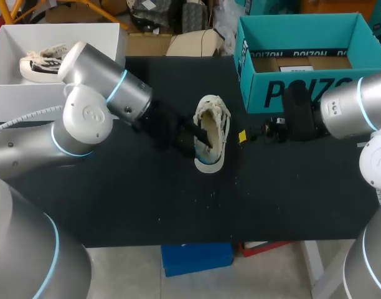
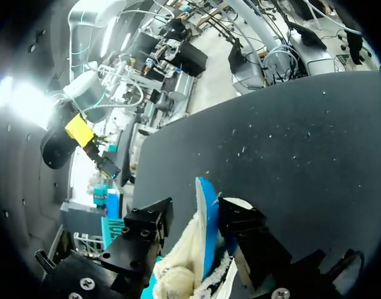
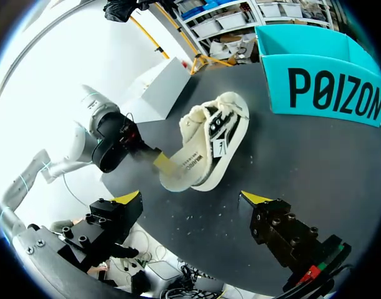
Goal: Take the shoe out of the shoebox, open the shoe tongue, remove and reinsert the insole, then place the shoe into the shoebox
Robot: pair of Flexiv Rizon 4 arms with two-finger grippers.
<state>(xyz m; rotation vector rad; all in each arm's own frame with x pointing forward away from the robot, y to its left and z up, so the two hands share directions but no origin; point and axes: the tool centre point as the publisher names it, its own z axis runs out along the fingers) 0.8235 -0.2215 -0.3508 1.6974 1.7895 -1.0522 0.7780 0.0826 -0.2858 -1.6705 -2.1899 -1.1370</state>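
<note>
A cream fleece-lined shoe stands upright in the middle of the black table. Its opening faces up, and the printed insole shows inside it. My left gripper is at the shoe's heel end. In the left wrist view its black fingers stand apart with the shoe's blue-edged heel part between them, and a gap shows on one side. My right gripper hangs wide open just right of the shoe, holding nothing. The teal shoebox stands at the back right.
A white box holding another shoe sits at the back left, behind my left arm. The shoebox stands close beyond the shoe's toe in the right wrist view. Bare tabletop lies toward the front edge.
</note>
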